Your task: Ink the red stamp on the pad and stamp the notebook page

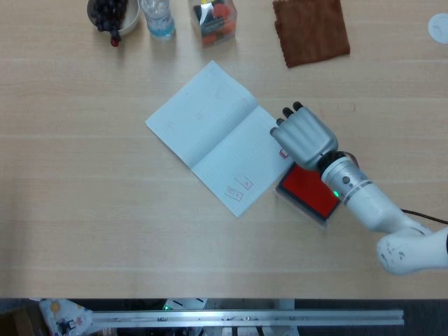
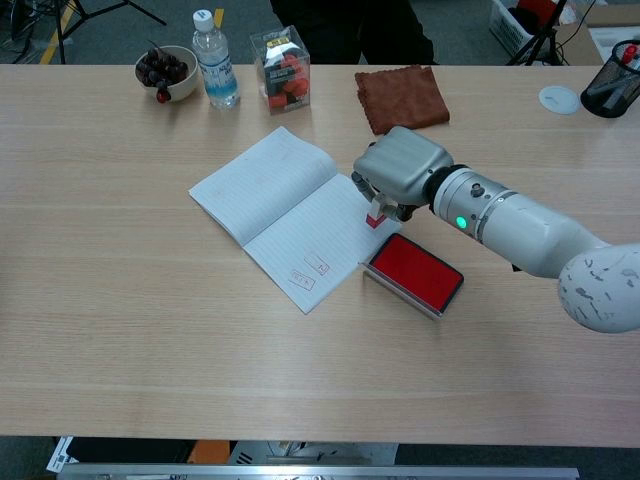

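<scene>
Red stamp [image 2: 376, 216] gripped in right hand [image 2: 397, 171], over notebook [image 2: 288, 214] page edge, ink pad [image 2: 414, 276] just beside

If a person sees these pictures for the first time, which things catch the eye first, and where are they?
The robot's right hand stands out first, near the table's middle, holding the small red stamp over the right edge of the open notebook. Just to its right lies the bright red ink pad, open on the wood. Two stamped marks show near the page's lower corner.
</scene>
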{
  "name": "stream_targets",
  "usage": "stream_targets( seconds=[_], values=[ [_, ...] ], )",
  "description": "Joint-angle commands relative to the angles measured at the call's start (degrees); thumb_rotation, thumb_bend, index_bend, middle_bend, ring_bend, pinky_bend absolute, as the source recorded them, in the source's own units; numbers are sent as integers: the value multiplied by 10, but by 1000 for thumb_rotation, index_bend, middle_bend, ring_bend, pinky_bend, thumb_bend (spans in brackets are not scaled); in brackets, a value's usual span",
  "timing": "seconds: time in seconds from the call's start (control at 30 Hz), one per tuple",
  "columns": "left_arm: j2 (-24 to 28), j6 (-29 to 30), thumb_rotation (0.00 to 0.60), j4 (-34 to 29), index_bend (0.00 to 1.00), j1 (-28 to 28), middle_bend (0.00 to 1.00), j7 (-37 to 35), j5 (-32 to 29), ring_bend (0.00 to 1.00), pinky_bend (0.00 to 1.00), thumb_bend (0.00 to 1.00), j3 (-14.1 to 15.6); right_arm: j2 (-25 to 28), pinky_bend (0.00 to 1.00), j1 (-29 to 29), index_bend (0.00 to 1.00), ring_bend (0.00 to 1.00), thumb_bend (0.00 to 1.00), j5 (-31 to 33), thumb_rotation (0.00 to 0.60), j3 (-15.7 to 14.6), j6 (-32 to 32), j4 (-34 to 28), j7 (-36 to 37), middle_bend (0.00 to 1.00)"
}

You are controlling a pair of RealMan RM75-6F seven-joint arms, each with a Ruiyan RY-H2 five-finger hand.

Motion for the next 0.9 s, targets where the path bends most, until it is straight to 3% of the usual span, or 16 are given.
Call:
stream_targets(
  seconds=[0.03,0.9],
  values=[
    [0,0,600,0,42,0,43,0,0,36,63,273,0,-17,306,7,674,297,327,4,600,0,-3,20,-6,499],
    [-2,-6,600,13,42,1,43,-10,-5,36,63,272,0,-78,305,13,681,299,327,21,600,-11,-11,100,-13,499]
  ],
)
